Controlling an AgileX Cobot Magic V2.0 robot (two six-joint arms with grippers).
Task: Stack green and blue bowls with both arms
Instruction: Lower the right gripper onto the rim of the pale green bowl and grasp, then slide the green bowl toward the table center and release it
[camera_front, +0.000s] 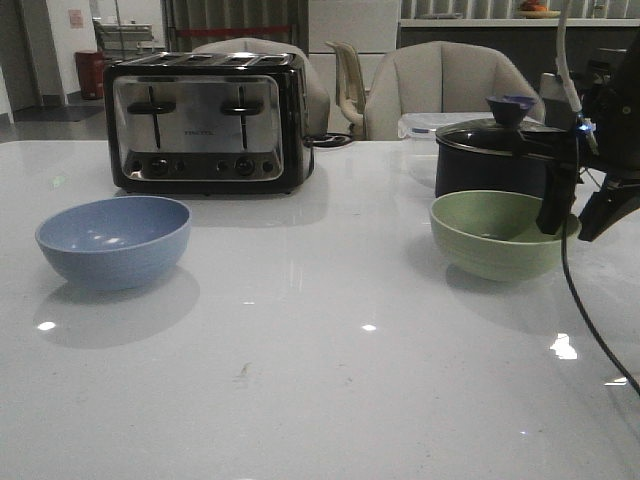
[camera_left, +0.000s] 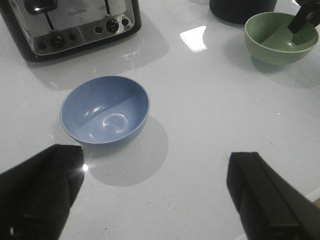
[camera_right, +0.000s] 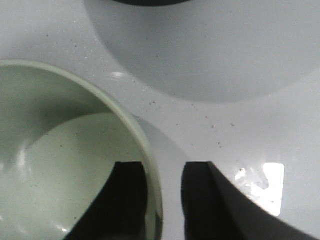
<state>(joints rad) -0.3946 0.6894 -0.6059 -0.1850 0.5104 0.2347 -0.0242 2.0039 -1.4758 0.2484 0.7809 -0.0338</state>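
Right claw lined up on the green bowl's rim

Front: green bowl (camera_front: 497, 235) sat right on the white counter (camera_front: 320, 380), blue bowl (camera_front: 114, 240) well apart at left; toaster (camera_front: 207, 121), chairs behind. Left wrist: left claw (camera_left: 150, 195) wide open near the blue one. Right wrist: right claw (camera_right: 165, 200) open, straddling the rim. I'd close squarely so it doesn't tip.

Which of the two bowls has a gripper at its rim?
The green bowl, beside the saucepan: the right gripper straddles its rim, one finger inside, one outside. The blue bowl stands untouched.
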